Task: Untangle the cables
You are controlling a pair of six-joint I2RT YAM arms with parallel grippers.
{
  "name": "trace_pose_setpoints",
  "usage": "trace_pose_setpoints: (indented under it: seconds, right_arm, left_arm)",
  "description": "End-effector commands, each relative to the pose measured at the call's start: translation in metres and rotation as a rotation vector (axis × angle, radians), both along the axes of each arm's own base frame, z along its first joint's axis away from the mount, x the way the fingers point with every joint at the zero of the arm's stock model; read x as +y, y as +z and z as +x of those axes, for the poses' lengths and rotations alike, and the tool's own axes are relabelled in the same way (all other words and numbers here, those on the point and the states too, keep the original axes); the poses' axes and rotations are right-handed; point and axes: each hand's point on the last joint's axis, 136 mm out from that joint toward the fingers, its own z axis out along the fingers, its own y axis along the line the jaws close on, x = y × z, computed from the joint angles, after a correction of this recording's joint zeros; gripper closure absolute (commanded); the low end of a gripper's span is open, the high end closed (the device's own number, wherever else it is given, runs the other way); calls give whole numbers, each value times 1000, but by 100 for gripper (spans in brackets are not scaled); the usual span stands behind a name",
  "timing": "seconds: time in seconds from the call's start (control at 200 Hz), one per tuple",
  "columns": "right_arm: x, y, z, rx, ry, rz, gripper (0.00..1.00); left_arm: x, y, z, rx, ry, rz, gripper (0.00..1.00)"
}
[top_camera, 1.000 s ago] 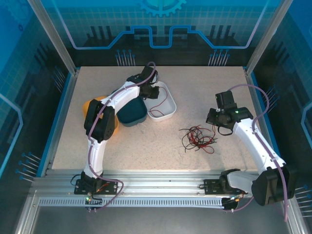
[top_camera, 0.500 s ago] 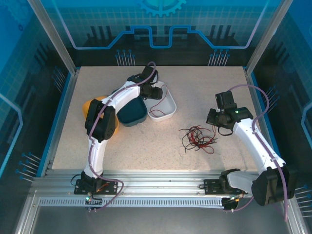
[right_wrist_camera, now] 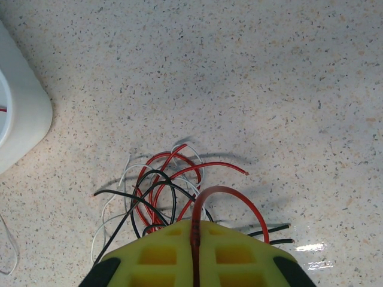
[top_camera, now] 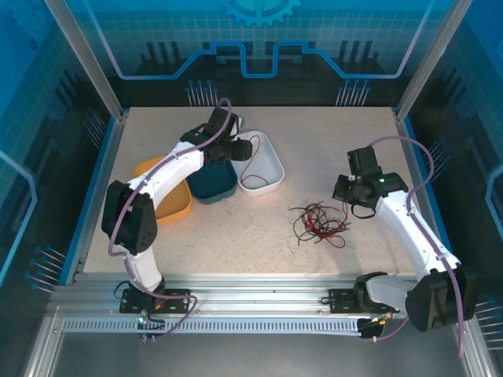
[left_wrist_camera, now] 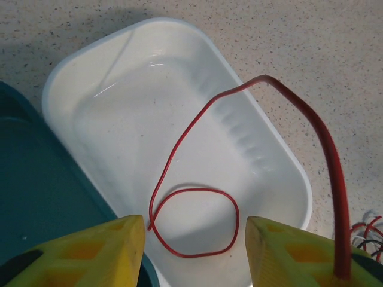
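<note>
The right gripper [right_wrist_camera: 194,254] has its fingers pressed together on a red strand [right_wrist_camera: 224,188]. The strand arcs out just ahead of the tips and drops back into the tangle of cables [right_wrist_camera: 157,191], which lies directly in front of the gripper on the table [right_wrist_camera: 269,78]. Black and white strands loop over the red ones, so a pull from here may drag the whole knot along or cinch it tighter. The thin wire could also slip out of the pinch.

The left gripper [left_wrist_camera: 194,251] is half open above the white bin [left_wrist_camera: 119,113]. A lone red cable [left_wrist_camera: 327,152] lies coiled below and between its fingers. One end rises past the right-hand finger. If it is snagged there, drawing back would likely hoist the cable out of the bin.

That end shows just inside the frame edge, but I cannot tell whether it touches the finger. The right gripper's fingers hide the near part of the tangle.
</note>
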Motion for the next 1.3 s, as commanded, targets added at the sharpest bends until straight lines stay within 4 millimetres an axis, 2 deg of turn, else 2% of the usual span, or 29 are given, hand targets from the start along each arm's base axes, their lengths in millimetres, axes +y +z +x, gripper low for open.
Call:
trace_pose_setpoints:
  seconds: [0.0, 0.115, 0.26, 0.335, 0.44, 0.58, 0.69, 0.8, 0.916, 0.996, 1.111, 1.296]
  right_arm:
    - [5, 0, -3, -6, 1, 11, 93]
    - [5, 0, -2, -6, 2, 13, 93]
    - [6, 0, -2, -6, 3, 16, 93]
    - [5, 0, -4, -6, 2, 15, 94]
    - [3, 1, -7, -6, 0, 6, 93]
    - [1, 3, -9, -10, -5, -1, 93]
    - [1, 3, -8, -10, -5, -1, 93]
    - [3, 3, -7, -11, -3, 7, 93]
    - [3, 2, -6, -10, -4, 6, 93]
    - [2, 2, -6, -10, -7, 4, 93]
    - [2, 0, -5, -9, -7, 4, 93]
    - [11, -1, 2, -12, 18, 38, 94]
  left_arm:
    - [-3, -3, -12, 3, -12, -36, 52]
    - [-2, -23, -18, 47, -34, 13, 54]
    - [-10, -39, -17, 46, -120, 147, 55]
    - [-15, -45, -16, 26, -191, 227, 45]
    - [-18, -51, -18, 26, -269, 300, 26]
    - [-26, -53, -32, 42, -394, 294, 1]
    - [-34, -46, -44, 35, -470, 252, 1]
    - [-37, -30, -45, 10, -453, 194, 1]
    - [-50, -7, -42, 1, -395, 69, 8]
    - [-57, 2, -37, 6, -322, 14, 13]
    - [-78, 4, -33, -1, -271, -10, 14]
    - [-105, -11, -18, -3, -168, -14, 15]
